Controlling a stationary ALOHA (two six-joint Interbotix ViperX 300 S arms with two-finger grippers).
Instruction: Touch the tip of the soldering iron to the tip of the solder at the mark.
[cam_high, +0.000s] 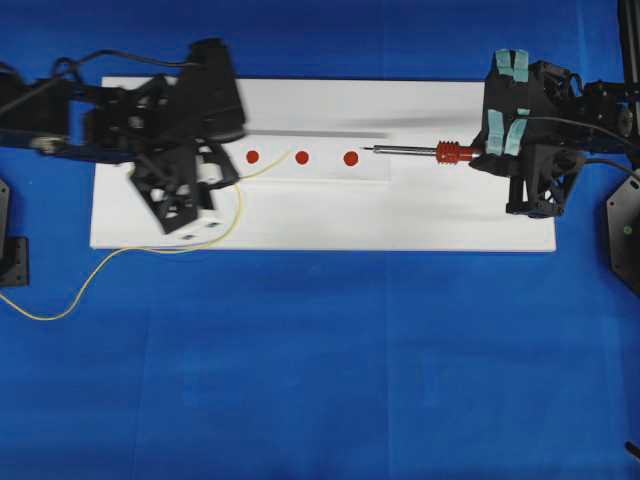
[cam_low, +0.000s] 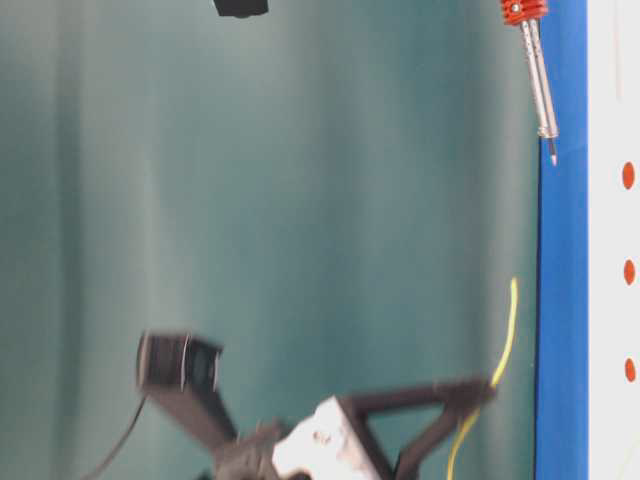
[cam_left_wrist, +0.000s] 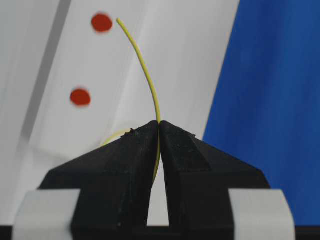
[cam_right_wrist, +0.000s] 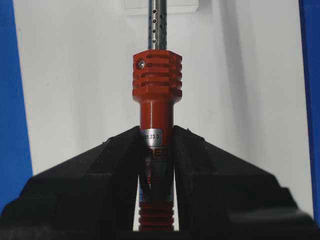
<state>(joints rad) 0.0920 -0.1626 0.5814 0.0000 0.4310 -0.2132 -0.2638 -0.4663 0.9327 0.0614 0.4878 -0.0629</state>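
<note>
From overhead, the left gripper (cam_high: 215, 165) is blurring over the white board (cam_high: 320, 225), hiding its grip on the solder (cam_high: 120, 255). At table level, the iron's handle is cut off. At the left wrist, the jaws are clamping the wire. The right gripper (cam_right_wrist: 156, 145) is clenching the soldering iron (cam_right_wrist: 156, 90), tip out of view.

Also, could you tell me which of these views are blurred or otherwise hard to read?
Overhead: left gripper is motion-smeared, right gripper sharp. Table-level: picture lies sideways, the arm at the bottom blurred, soldering iron fairly crisp. Left wrist: red dots soft, solder sharp. Right wrist: sharp throughout.
</note>
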